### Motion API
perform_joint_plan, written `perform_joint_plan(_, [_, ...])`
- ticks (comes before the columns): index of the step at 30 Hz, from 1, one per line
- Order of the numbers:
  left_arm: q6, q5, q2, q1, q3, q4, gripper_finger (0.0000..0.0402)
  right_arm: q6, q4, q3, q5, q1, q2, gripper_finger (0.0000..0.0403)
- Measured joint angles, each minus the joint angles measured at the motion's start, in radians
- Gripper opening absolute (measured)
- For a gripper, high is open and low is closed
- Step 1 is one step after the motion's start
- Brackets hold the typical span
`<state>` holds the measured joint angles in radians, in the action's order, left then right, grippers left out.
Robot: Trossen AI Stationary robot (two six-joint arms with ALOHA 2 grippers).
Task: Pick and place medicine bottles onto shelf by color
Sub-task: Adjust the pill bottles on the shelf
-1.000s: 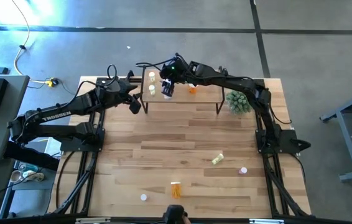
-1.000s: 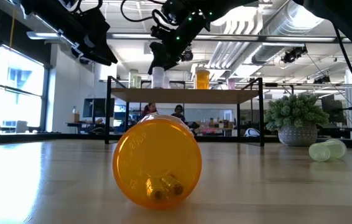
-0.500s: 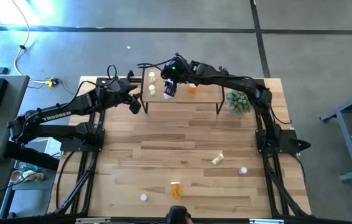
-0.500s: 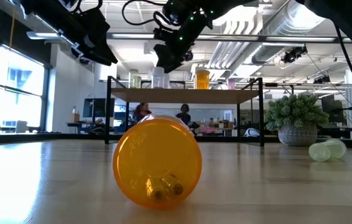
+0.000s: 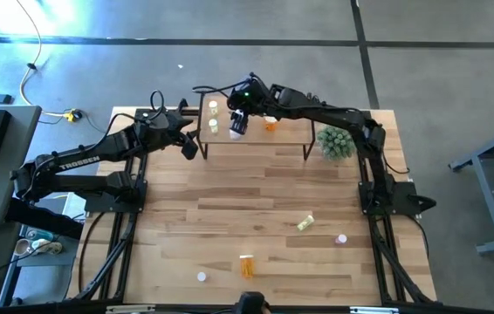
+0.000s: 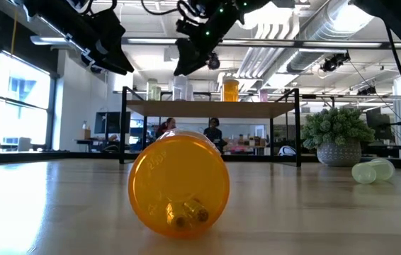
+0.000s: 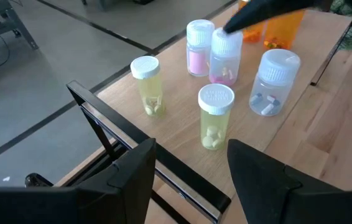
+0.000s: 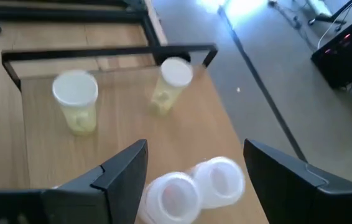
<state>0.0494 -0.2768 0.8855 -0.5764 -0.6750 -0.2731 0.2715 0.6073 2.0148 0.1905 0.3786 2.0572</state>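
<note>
Seven bottles up: my left wrist view shows them standing on the shelf [image 7: 182, 134], same colors together.
Right gripper [image 5: 238, 122]: wide, empty, above the pink pair [image 8: 191, 183].
Left gripper [image 5: 190, 145]: part open, empty, beside the shelf (waiting).
Still on table: orange bottle [image 6: 179, 183], seen close only from low down.

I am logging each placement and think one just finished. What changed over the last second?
The right gripper rose off the clear bottle it had just set on the shelf, jaws open and empty. The left gripper stayed beside the shelf's end, and the bottles on the shelf and table did not move.
</note>
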Motion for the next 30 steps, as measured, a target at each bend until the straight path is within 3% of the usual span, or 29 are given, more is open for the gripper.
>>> perform_joint_plan(9, [0.000, 0.000, 0.000, 0.000, 0.000, 0.000, 0.0191, 0.003, 0.068, 0.002, 0.053, 0.015, -0.065, 0.0257])
perform_joint_plan(18, [0.000, 0.000, 0.000, 0.000, 0.000, 0.000, 0.0191, -0.047, 0.202, 0.001, 0.057, 0.036, -0.066, 0.0257])
perform_joint_plan(30, [0.000, 0.001, 0.000, 0.000, 0.000, 0.000, 0.0191, -0.092, 0.249, 0.000, 0.045, 0.035, -0.026, 0.0257])
